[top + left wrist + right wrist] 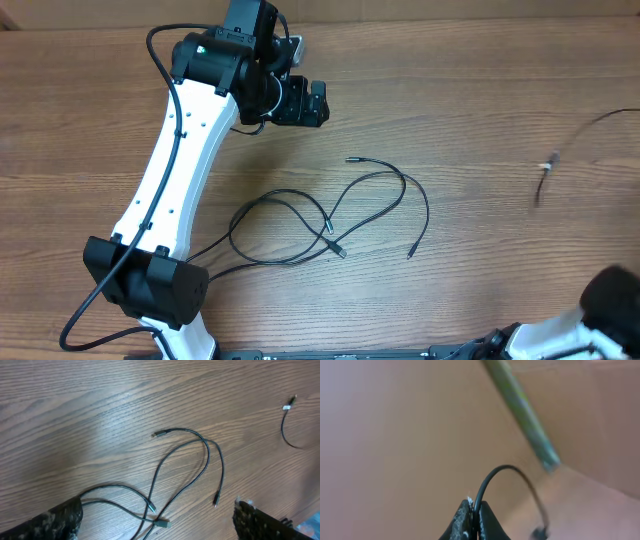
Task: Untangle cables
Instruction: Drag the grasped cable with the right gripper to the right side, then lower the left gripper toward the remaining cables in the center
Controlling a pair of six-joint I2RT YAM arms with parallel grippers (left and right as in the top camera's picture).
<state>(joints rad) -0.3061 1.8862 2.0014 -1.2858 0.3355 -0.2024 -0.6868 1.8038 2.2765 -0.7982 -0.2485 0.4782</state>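
Black cords: the cables (329,226) lie in the middle of the worktop (480,70), a few thin strands loosely crossed, with small plugs at their ends. A stray cable (545,178) lies well apart towards the right edge.
Left hand: the left hand (157,505) hovers above the far side of the worktop with its fingers wide apart and nothing between them, looking down on the tangle.
Right hand: the right hand (472,517) is pinched together on a held cord (505,466), which arcs up from the tips and down to a plug. Whether this is the stray cable I cannot tell.
Handling: probably light, limp and smooth-skinned. A pulled strand will likely drag its neighbours at the crossings, and plugs may snag in loops.
Where to hold: just behind a free end, such as the upper plug (351,158), which sits apart from the crossings.
Surface: brown wood-grain, flat and smooth. The cords lie flush, so fingertips must come right down to it.
Room: bare wood separates the tangle from the stray cable. The white left arm (175,170) reaches along the left side, near the outer loop.
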